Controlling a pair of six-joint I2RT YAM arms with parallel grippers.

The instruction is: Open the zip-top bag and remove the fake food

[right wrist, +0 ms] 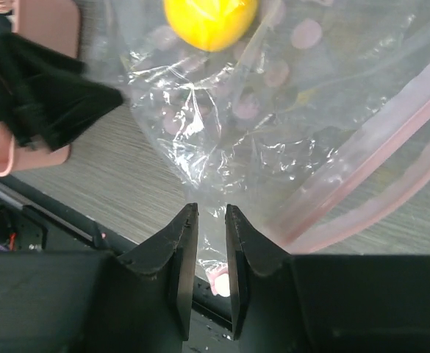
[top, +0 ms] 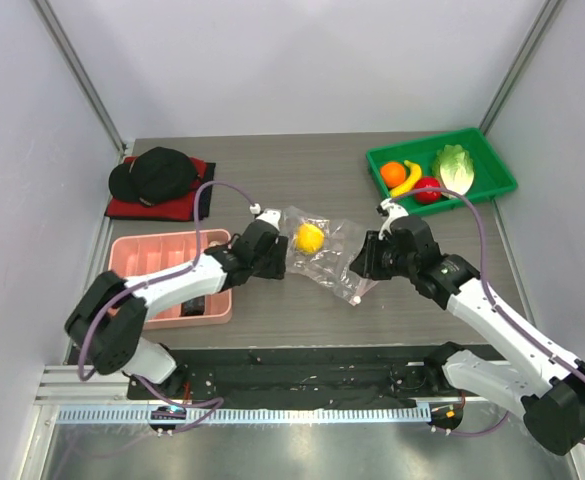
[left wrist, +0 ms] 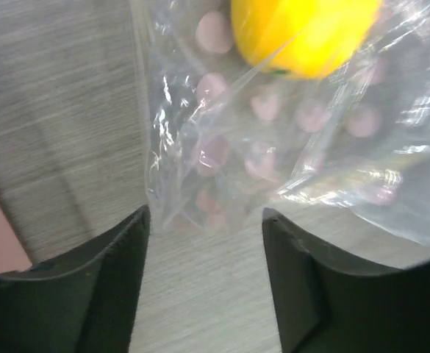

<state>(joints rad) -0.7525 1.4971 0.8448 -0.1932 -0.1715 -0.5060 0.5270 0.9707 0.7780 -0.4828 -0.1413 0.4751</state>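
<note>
Only part open at the right gripper (right wrist: 210,213), a fold of the zip-top bag (right wrist: 273,110) between the fingers, bottom centre of the wrist view. Spread wide at the left gripper (left wrist: 205,215), holding nothing, bag edge just ahead of the gap. Inside the bag, mid-frame overhead: yellow bell pepper (top: 310,237). Upper right, in the green tray (top: 496,158): orange (top: 392,173), banana (top: 408,180), red fruit (top: 428,190), cabbage (top: 454,167). Left: pink compartment tray (top: 142,250).

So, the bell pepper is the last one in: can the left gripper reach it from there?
Probably not directly: the left gripper stands open at the zip-top bag's closed edge, with plastic between it and the bell pepper; the zip strip lies on the right gripper's side.
</note>
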